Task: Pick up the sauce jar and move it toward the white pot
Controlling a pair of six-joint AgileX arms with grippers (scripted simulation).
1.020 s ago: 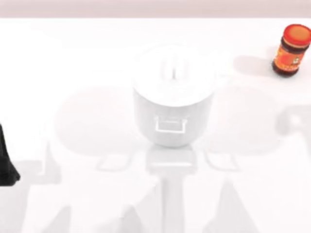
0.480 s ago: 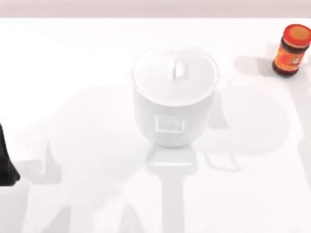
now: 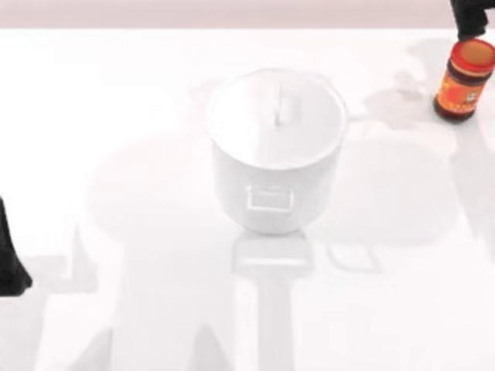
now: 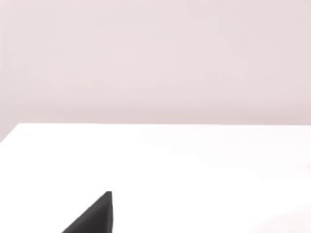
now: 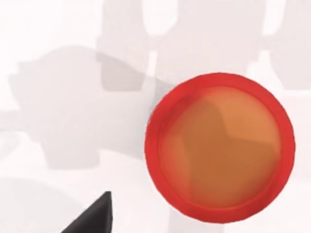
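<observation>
My top camera looks down on the counter [image 3: 116,116]; my right wrist camera hangs close above the sauce jar [image 5: 219,148], shared at two o'clock.

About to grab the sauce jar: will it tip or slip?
The sauce jar stands upright, taller than wide, so a sideways nudge could probably tip it. Its round lid and smooth sides may slip; once down, it would likely roll.

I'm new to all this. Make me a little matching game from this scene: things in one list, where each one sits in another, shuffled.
Things:
1. sauce jar
2. white pot
3. left arm
4. right arm

Places in the top view:
a. left edge of the table
b. far right of the table
c. middle of the table
d. top right corner, just beyond the jar

Pairs: 1-b, 2-c, 3-a, 4-d
</observation>
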